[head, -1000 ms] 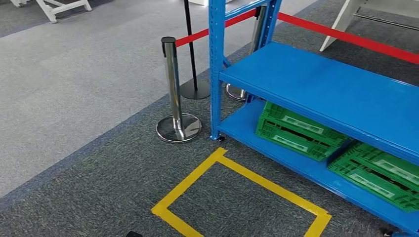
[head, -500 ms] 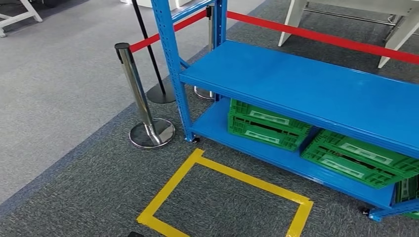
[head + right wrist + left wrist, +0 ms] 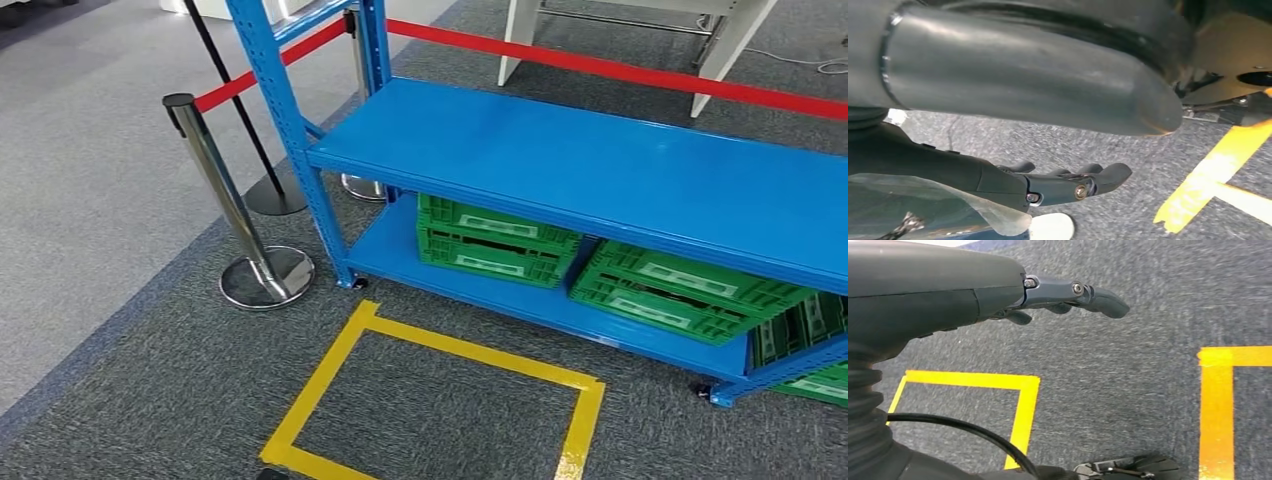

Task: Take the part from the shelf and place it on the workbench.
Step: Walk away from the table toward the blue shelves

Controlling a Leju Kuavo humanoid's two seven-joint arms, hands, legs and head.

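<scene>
A blue metal shelf [image 3: 600, 170] stands ahead, and the stretch of its middle level that I can see is bare. No loose part is visible on it. My left hand [image 3: 1068, 295] hangs over the grey carpet with its fingers stretched out and nothing in them. Beside my body, my right hand [image 3: 1063, 185] hangs with its fingers [image 3: 1108, 175] extended. A clear plastic sheet or bag [image 3: 933, 205] lies against the underside of that hand, with something dark inside it. I cannot tell whether the hand holds it.
Green crates [image 3: 495, 243] [image 3: 680, 290] sit on the shelf's bottom level. A yellow tape square [image 3: 440, 400] marks the carpet in front of it. Chrome stanchions [image 3: 235, 215] carrying a red belt [image 3: 640, 72] stand left of and behind the shelf. White table legs [image 3: 725, 45] are beyond.
The whole head view has shifted: the shelf, the stanchion and the tape square have slid left and the shelf's right part has come in, so the camera has turned right.
</scene>
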